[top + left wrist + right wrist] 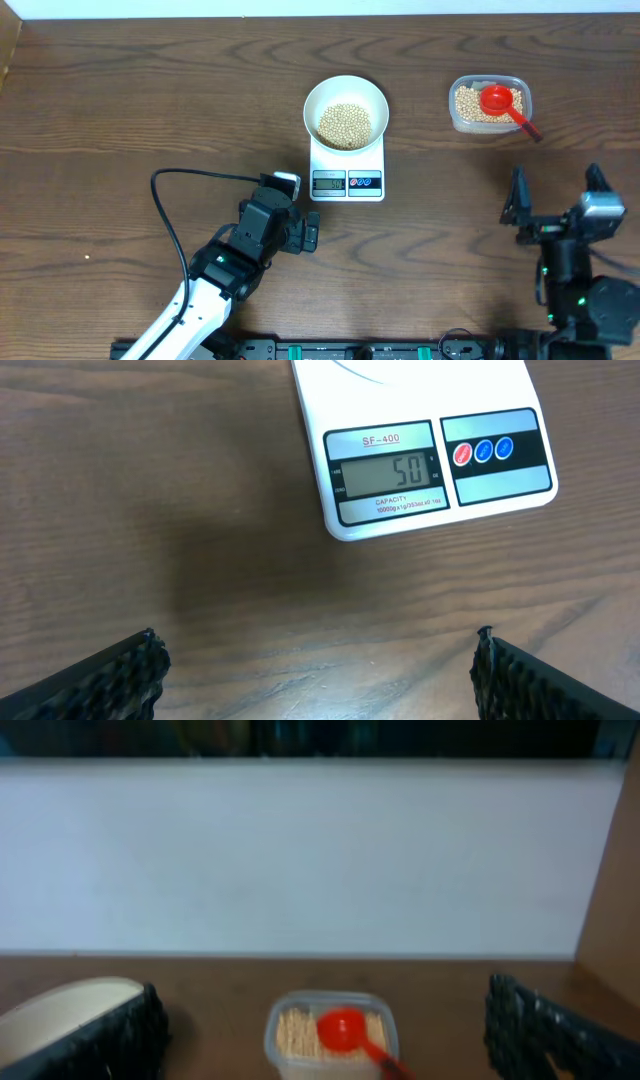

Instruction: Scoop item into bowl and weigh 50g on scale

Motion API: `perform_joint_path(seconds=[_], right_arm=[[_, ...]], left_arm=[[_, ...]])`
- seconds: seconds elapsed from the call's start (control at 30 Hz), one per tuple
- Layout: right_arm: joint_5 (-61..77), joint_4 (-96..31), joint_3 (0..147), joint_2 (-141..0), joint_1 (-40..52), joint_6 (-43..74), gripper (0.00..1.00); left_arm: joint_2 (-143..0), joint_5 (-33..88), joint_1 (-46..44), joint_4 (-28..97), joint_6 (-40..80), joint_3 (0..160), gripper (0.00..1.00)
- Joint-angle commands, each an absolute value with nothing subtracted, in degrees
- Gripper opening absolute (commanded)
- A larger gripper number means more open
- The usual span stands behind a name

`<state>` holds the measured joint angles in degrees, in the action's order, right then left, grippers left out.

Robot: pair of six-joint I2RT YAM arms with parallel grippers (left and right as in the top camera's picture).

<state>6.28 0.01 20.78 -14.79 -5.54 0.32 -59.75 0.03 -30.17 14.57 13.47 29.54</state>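
The white bowl [345, 104] holds a heap of beige beans [344, 125] and stands on the white scale [347, 168]. In the left wrist view the scale [420, 460] reads 50 on its display. A clear tub [489, 104] at the right holds more beans and a red scoop [500, 101]; it also shows in the right wrist view [332, 1032]. My left gripper [300, 228] is open and empty, above the table just in front of the scale [318, 670]. My right gripper [555, 195] is open and empty, in front of the tub [325, 1035].
A black cable [170, 215] loops over the table left of the left arm. A white wall [300, 860] stands behind the table's far edge. The bowl's rim [60, 1005] shows at the left of the right wrist view.
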Motion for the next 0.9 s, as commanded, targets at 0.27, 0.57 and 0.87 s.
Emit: perform_joint_path(seconds=[0.27, 0.57, 0.87], right_arm=[[4.67, 6.81, 3.33, -2.79, -3.64, 0.23, 0.99], [6.24, 5.15, 0.3, -0.89, -3.64, 0.36, 0.99], [6.13, -3.86, 0.32, -1.15, -3.66, 0.34, 0.99]], left_arm=[[-59.81, -0.69, -30.2, 14.52, 13.13, 29.63, 0.99], [-59.81, -0.69, -30.2, 14.52, 13.13, 29.63, 0.99], [-59.81, -0.69, -30.2, 14.52, 13.13, 29.63, 0.99]])
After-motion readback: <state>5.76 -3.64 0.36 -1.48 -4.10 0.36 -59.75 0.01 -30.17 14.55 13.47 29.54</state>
